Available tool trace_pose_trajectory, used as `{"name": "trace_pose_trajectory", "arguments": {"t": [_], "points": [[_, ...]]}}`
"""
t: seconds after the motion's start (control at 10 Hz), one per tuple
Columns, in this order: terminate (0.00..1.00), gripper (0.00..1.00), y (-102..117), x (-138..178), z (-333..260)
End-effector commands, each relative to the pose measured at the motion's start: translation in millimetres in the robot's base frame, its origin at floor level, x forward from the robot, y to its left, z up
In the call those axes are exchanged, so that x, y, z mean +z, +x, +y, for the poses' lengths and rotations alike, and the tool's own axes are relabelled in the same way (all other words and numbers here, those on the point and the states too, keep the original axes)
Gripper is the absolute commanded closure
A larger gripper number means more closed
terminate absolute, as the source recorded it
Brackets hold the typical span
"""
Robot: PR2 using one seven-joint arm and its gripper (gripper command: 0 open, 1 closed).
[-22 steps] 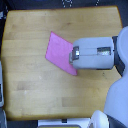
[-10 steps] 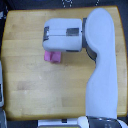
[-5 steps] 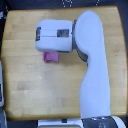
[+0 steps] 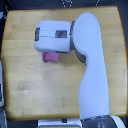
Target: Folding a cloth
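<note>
The wooden table (image 4: pixel 20 75) fills nearly the whole overhead view, a pale plank top with rounded corners and a dark rim along its far edge. Across it reaches the white arm (image 4: pixel 92 70), entering from the bottom edge at the exterior view's right, rising as a thick rounded column and bending at the top toward the exterior view's left. At its end sits the boxy white wrist housing with grey side panels; this is the gripper (image 4: pixel 40 42), seen from above, pointing toward the exterior view's left. Its fingers are hidden under the housing, so whether it is clenched, released or grasping anything cannot be told.

The cloth (image 4: pixel 50 57) shows only as a small pink-magenta patch poking out just below the housing, lying on the tabletop a little left of the table's middle. Most of it is covered by the housing and arm, so its full shape and how it is folded cannot be read.

Beyond the table, dark floor shows along the top, a pale strip runs down the exterior view's left edge, and blurry grey and white parts sit along the bottom.
</note>
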Motion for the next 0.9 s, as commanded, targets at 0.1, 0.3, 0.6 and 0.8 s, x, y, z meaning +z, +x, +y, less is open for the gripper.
{"name": "trace_pose_trajectory", "arguments": {"t": [0.1,0.3,0.6,0.8], "points": [[0.0,0.0,13.9,-13.9,11.4],[0.0,0.0,14.4,-13.8,11.1],[0.0,0.0,18.4,-13.9,10.0],[0.0,0.0,20.1,-13.0,9.2]]}}
